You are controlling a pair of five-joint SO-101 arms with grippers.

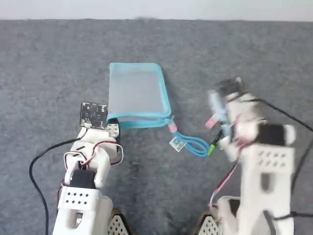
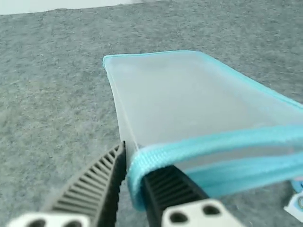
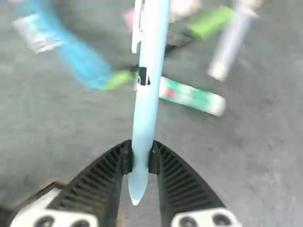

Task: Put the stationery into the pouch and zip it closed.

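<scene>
A translucent pouch (image 1: 136, 93) with light blue trim lies on the grey cloth, its raised zipper edge towards the arms and a blue strap (image 1: 191, 143) trailing from its corner. My left gripper (image 2: 135, 177) is shut on the pouch's (image 2: 199, 99) near zipper corner. My right gripper (image 3: 140, 158) is shut on a light blue pen (image 3: 147, 80), held up off the cloth. Below it lie a green pen (image 3: 189, 96), a pale pen (image 3: 231, 42) and a green marker (image 3: 210, 21). In the high view the right gripper (image 1: 222, 105) stands to the right of the pouch.
A small tag (image 1: 177, 144) lies by the strap. A pink piece (image 1: 211, 122) and a green tip (image 1: 213, 145) sit beside the right arm. Cables run down from both arms. Grey cloth (image 1: 58, 63) stretches wide to the left and behind the pouch.
</scene>
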